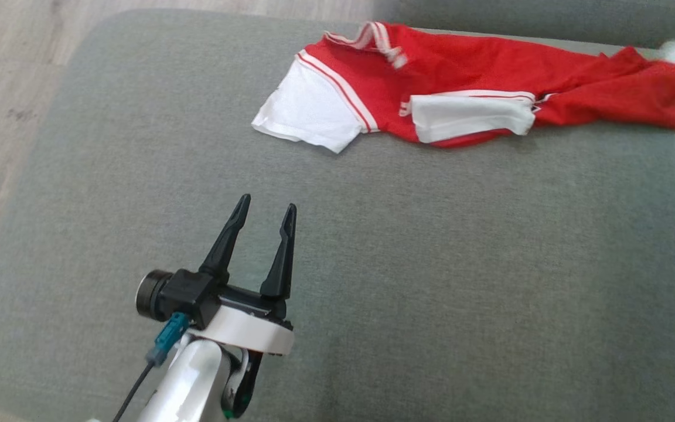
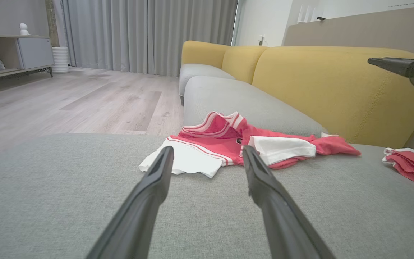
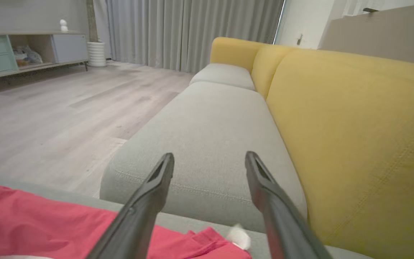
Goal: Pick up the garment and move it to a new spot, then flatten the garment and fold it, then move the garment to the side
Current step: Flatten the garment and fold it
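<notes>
Lying loose and rumpled across the far part of the grey seat cushion (image 1: pixel 431 264), the red garment (image 1: pixel 460 76) is held by neither arm. It stretches sideways, with one white sleeve (image 1: pixel 308 114) spread towards the robot's left, a second white sleeve (image 1: pixel 469 116) folded over the red body, and the striped collar bunched at the far edge. Its other end trails off to the robot's right.

The left pincer (image 1: pixel 268 204) hovers well short of the cloth over bare cushion, its fingers apart with nothing between them. In its wrist view it points straight at the nearer sleeve, which reads as a waiting pose that lines up a grab on that side.

The right pincer (image 3: pixel 210 155) hangs above the red end of the garment, close to the yellow backrest (image 3: pixel 354 126). Its fingers are spread wide and empty, and the cloth lies below them, not between them.

With both arms free and the fabric creased and overlapped, the flattening looks like the work ahead. Each pincer sits near one end, which would suit pulling the garment taut. The folded-over sleeve will likely need lifting clear first.
</notes>
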